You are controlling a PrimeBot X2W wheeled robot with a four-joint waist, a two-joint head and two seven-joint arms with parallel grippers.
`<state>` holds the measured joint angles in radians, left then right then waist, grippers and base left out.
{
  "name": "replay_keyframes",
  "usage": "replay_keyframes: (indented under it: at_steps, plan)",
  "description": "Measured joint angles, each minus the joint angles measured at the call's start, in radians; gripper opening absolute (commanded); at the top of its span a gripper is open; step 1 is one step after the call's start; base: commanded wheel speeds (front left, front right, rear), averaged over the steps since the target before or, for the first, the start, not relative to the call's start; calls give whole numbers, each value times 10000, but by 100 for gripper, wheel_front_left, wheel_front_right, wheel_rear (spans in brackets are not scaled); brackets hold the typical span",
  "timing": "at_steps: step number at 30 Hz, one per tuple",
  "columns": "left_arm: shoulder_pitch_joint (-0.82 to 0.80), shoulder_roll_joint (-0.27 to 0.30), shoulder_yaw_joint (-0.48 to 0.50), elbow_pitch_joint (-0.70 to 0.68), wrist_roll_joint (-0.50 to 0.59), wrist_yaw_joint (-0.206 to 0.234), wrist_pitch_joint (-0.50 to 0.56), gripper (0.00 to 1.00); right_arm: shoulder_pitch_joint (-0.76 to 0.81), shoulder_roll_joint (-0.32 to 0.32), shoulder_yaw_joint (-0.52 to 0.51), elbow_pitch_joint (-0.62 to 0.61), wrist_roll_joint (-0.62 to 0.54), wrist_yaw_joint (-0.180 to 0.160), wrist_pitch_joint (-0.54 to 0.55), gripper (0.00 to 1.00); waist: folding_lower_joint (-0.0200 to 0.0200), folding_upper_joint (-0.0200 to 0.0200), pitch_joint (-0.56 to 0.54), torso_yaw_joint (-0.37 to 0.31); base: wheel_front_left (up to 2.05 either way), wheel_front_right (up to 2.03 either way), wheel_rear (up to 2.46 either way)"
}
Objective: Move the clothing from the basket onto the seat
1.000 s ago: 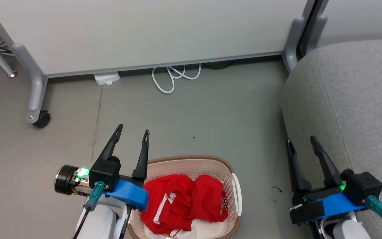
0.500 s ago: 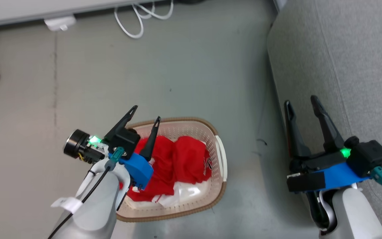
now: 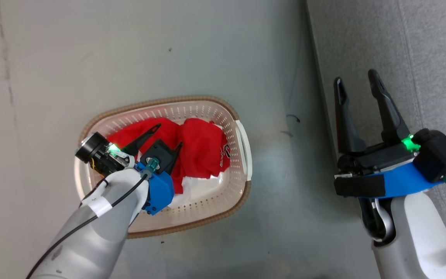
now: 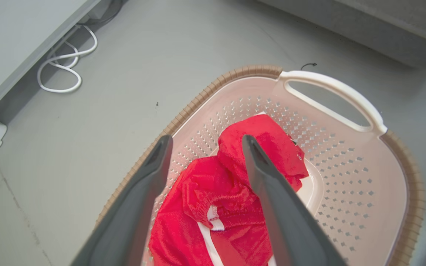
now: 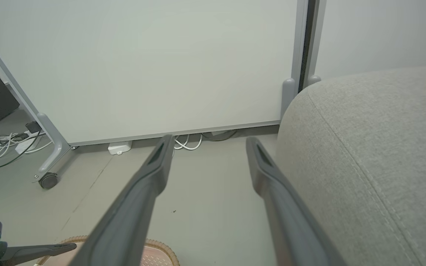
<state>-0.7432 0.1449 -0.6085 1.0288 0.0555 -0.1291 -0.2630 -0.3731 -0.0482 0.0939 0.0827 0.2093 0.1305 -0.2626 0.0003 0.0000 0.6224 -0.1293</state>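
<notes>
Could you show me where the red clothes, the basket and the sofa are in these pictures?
red clothes (image 3: 201,143), head view, on the plain red folds.
basket (image 4: 361,177), left wrist view, on its perforated inner wall.
sofa (image 5: 375,147), right wrist view, on the grey cushion top.

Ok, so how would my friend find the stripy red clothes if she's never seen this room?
Find the big grey sofa; on the floor beside it sits a cream basket with a brown rim. Two red garments lie inside, and yours is the one with white stripe trim, unlike the other red one, which shows no stripes.
</notes>
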Motion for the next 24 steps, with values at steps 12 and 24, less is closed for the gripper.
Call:
replay_keyframes:
  at_steps: [12, 24]
  plan:
    - [-1594, 92, -2192, 2253, 159, -2, 255, 100, -658, -2, 100, -543, -96, 0, 0, 100, -1, 0, 1628, -380, 0, 0, 0]
    - [-2616, 583, -3777, 2554, 230, -2, 1197, 100, -748, -2, 251, -1001, -263, 0, 0, 100, -1, 0, 2712, -684, 0, 0, 0]
